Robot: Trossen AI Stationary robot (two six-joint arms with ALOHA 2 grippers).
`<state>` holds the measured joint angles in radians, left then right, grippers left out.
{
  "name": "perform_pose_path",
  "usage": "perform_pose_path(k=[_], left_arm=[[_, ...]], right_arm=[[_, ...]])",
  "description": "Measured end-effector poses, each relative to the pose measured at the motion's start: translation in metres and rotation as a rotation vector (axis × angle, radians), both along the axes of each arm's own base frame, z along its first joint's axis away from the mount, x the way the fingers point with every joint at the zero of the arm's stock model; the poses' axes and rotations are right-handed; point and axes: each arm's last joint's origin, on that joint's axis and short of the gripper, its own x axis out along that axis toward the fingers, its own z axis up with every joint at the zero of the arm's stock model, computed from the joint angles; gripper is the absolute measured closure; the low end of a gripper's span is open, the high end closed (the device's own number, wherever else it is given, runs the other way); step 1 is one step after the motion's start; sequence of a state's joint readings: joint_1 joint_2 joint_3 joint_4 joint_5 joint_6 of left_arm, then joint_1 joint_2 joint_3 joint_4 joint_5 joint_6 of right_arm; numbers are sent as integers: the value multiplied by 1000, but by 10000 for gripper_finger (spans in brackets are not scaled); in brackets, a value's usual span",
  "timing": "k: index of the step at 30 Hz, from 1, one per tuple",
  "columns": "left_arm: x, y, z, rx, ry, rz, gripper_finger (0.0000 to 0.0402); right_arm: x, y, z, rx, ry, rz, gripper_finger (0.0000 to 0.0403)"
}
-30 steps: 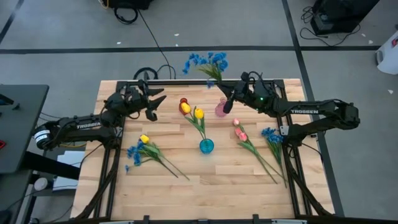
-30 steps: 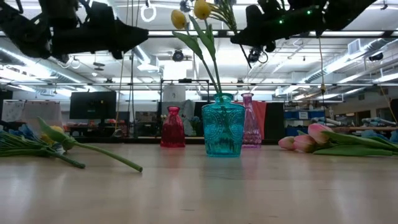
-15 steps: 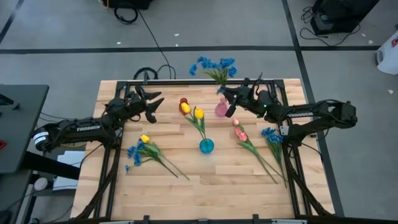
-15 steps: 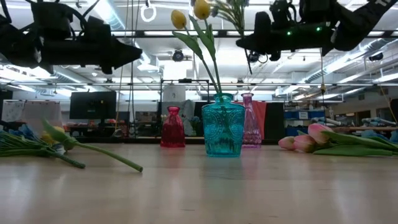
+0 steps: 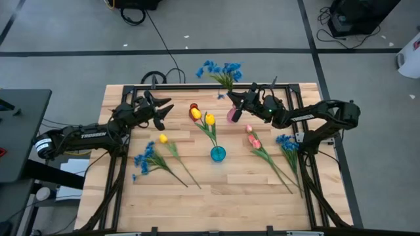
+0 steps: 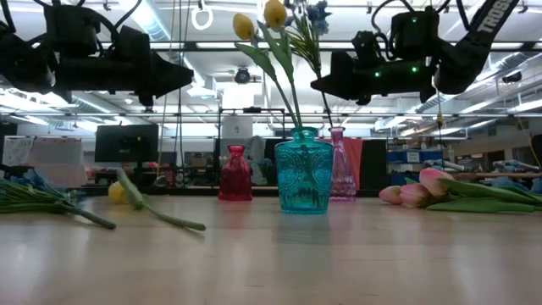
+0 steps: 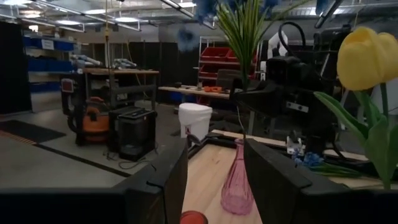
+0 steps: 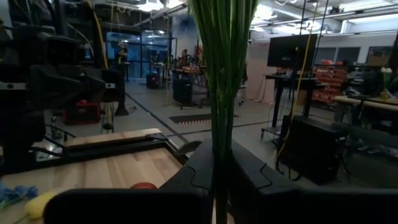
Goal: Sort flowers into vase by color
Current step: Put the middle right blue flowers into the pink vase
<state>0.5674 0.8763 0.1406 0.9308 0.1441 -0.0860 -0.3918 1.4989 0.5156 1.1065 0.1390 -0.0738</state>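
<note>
My right gripper (image 5: 235, 105) hovers at the far side over the pink vase (image 5: 233, 117), shut on a blue sprig (image 5: 221, 69). My left gripper (image 5: 164, 110) hangs open in the air beside the red vase (image 5: 193, 107), holding nothing. Two yellow tulips (image 5: 203, 117) stand in the teal vase (image 5: 218, 153) at the table's middle. A loose yellow tulip (image 5: 163, 139) and blue sprigs (image 5: 144, 160) lie flat on the left. Pink tulips (image 5: 253, 139) and blue sprigs (image 5: 287, 141) lie flat on the right. My right gripper pinches the blue sprig's bundle of green stems (image 8: 219, 146) between its two fingers, partway down from the blossoms. The fingers come in level from the table's right and lie across the stems. The sprig stands upright, blossoms up, and its lower end (image 6: 328, 119) hangs just above the pink vase's mouth.
The three vases stand close together around the table's middle and far side. A dark frame rail (image 5: 197, 86) runs along the far edge. Bare wood (image 5: 216, 196) lies along the near part of the table.
My right gripper has come down with the blue sprig, over the pink vase; the sprig stays upright. My left gripper has sunk slightly. The loose yellow tulip on the left has shifted toward the table's middle.
</note>
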Motion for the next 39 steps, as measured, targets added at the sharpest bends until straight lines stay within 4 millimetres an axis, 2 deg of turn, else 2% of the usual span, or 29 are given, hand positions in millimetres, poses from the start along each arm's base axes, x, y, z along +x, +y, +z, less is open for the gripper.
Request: perform_pose_path(k=[13,26,32,39], left_arm=[[0,1,-3,-17,27,15,239],[0,1,-3,-15,28,21,239],[0,1,-4,-18,33,21,239],[0,1,-4,-19,35,21,239]], right_arm=[[-18,6,-14,33,24,-26,364],[-18,5,-17,56,34,-22,319],[-18,6,-20,70,70,-8,285],[-26,10,-15,111,150,3,216]])
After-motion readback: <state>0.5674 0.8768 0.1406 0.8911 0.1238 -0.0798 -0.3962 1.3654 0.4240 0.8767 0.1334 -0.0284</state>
